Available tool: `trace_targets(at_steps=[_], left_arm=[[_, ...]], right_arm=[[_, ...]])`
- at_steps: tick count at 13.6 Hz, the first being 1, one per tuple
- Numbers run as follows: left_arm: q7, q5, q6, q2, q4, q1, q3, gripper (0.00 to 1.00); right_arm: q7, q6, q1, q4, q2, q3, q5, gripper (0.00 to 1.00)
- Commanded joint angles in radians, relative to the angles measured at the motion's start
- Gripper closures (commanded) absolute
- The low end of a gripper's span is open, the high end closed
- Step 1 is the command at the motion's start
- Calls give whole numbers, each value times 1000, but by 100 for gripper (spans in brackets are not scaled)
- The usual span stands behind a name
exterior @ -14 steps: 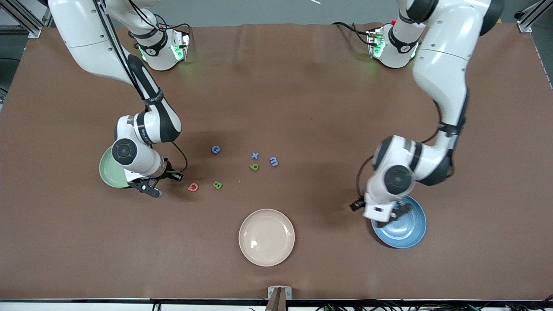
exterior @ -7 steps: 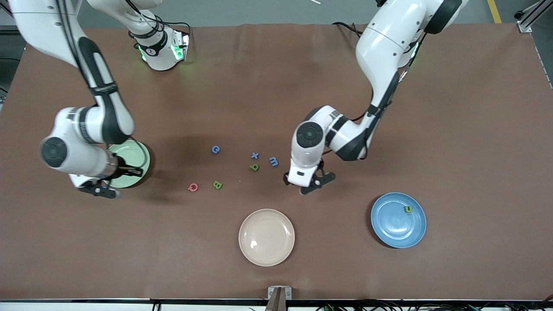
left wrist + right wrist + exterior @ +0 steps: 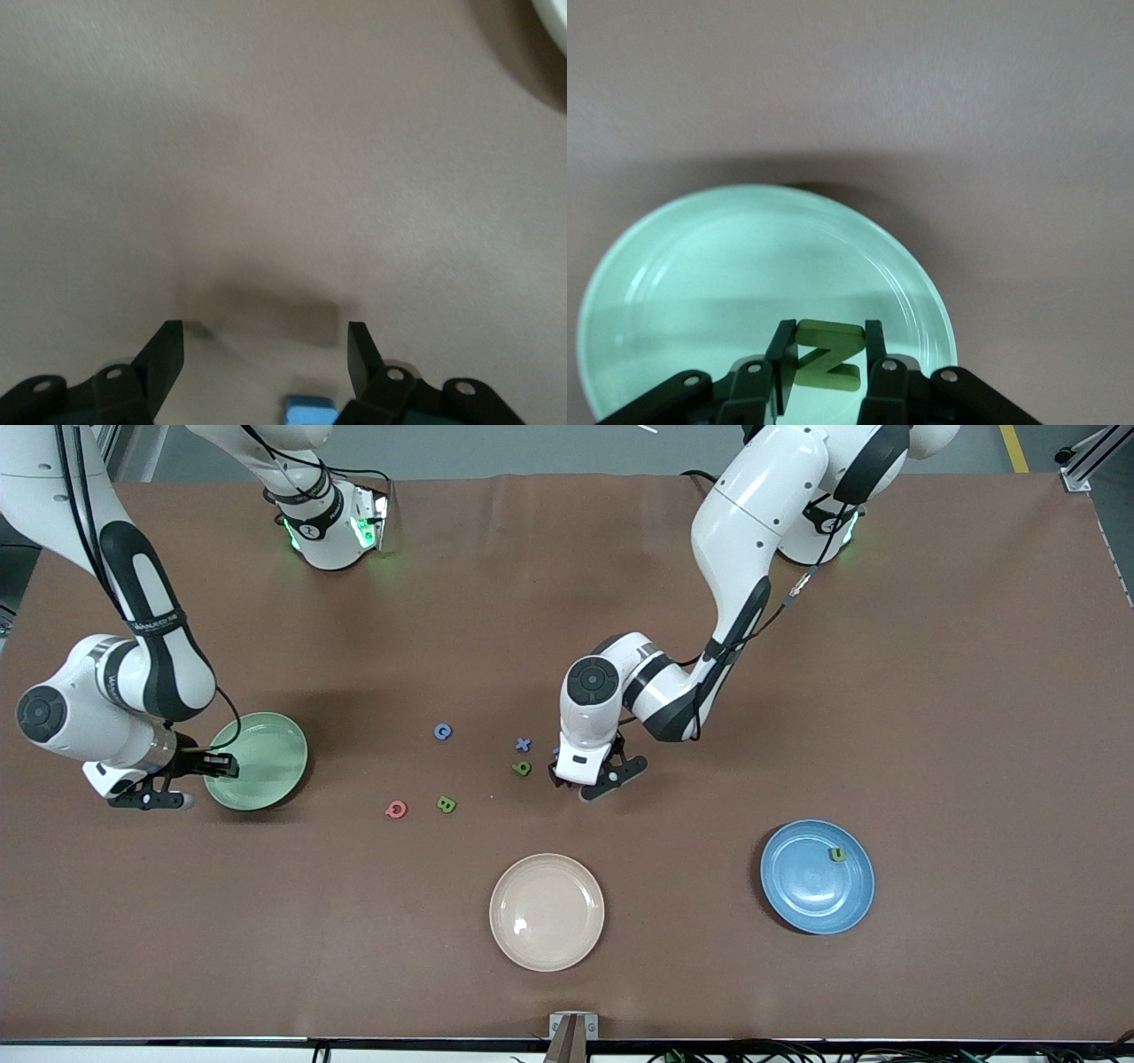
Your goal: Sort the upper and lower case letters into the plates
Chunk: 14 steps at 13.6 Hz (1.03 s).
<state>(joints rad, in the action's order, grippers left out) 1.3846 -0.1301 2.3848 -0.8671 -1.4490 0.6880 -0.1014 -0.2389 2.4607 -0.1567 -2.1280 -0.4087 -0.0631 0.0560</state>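
Brown tabletop is seen throughout. A green N (image 3: pixel 826 359) is pinched by the right gripper (image 3: pixel 824 372) over the mint plate (image 3: pixel 673 266); the left gripper (image 3: pixel 264 354) is spread around the blue m (image 3: pixel 310 412).

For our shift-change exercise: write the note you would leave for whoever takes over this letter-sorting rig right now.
Right gripper: shut on green N, over the mint plate.
Left gripper: open, straddling blue m on the table.
Done: green n lies in the blue plate.
Left on the table: blue C, blue x, green p, pink Q, green B.
Cream plate unused.
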Motion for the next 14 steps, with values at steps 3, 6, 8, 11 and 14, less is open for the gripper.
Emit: trace_targets(at_steps=[3,6,8,11,14], left_arm=[[50,20,-9,-18,30,54,9,25],[50,41,-9,-30,32,65,11,28],[50,44,-9,-30,30,67,11,31],[50,58,-9,-30,25,67,9,56],[47,64,-18,-17,25,61,11,94]], right_arm=[[-13,57,-3,-63,22,19,2,25],[10,-50,40,-2,59,26,5,0],[99,-113,94,61,60,26,8,0],[206,-146,207,124,51,25,10,0],[378,-138,293,169,18,26,13,0]])
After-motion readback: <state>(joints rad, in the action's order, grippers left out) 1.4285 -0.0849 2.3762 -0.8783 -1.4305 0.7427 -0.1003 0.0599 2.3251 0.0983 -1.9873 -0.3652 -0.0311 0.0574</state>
